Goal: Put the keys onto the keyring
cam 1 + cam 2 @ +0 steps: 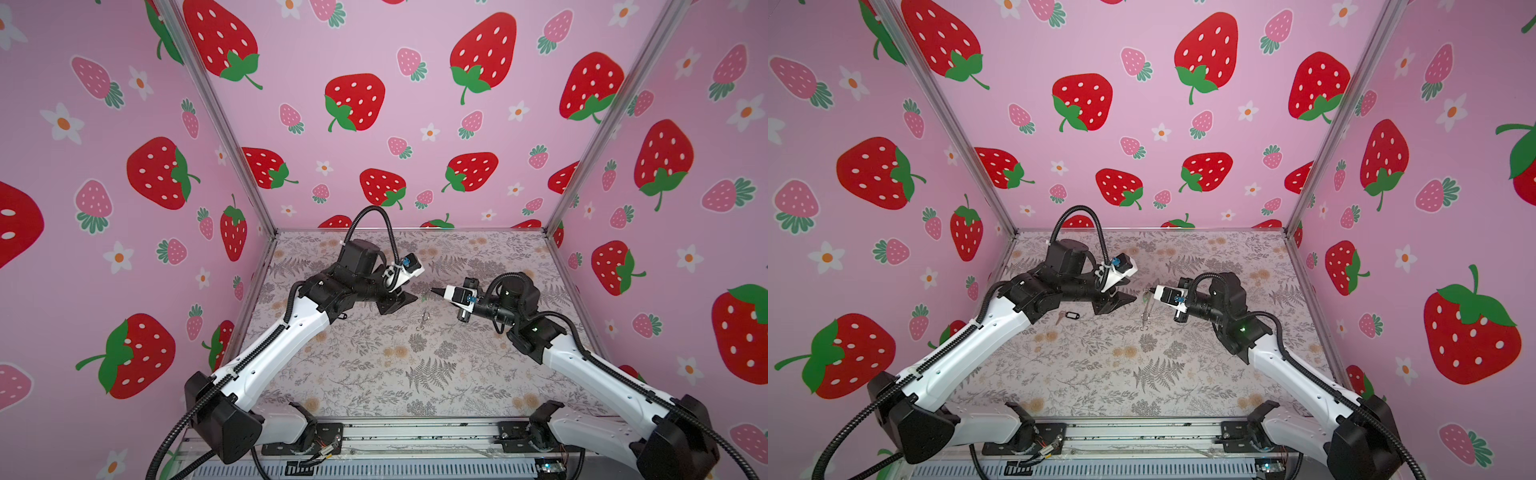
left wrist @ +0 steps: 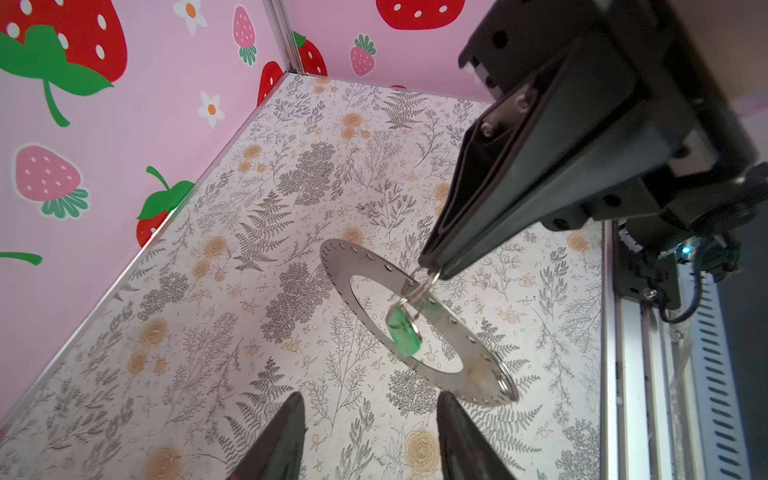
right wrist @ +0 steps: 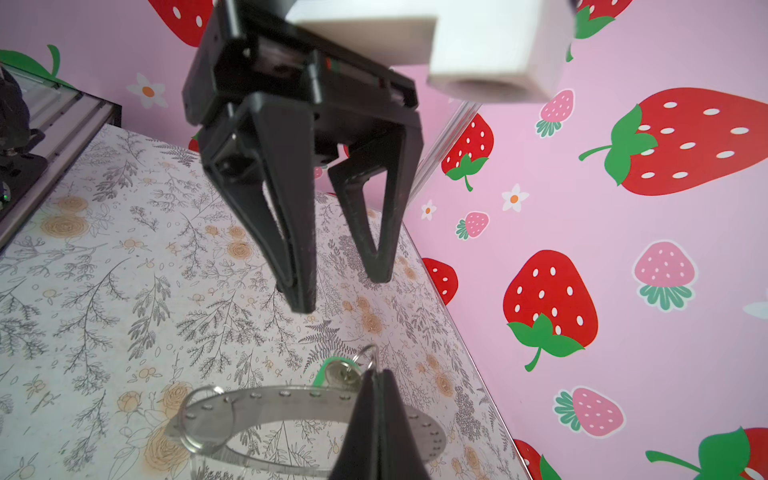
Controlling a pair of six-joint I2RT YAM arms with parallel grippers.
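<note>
Keyring [image 2: 345, 266] hanging from right pincer [image 2: 432, 266], left pincer [image 3: 340, 293] near

I count two tools from my station: the left tool [image 2: 370, 395] and the right tool [image 2: 432, 266]. There is one keyring [image 2: 365, 270], a single flat metal disc with one wide centre hole. Its small edge holes are too many for me to count surely. I make out at least two wire loops [image 2: 508, 384] on it, one at the right tool's tip and one nearer the left tool. There are two tags: one green tag [image 2: 405, 336] just below the right tool's tip and one black-rimmed tag [image 1: 1074, 316] on the bench [image 1: 1142, 374] behind the left tool. One small metal key [image 1: 1060, 318] lies beside that tag.
</note>
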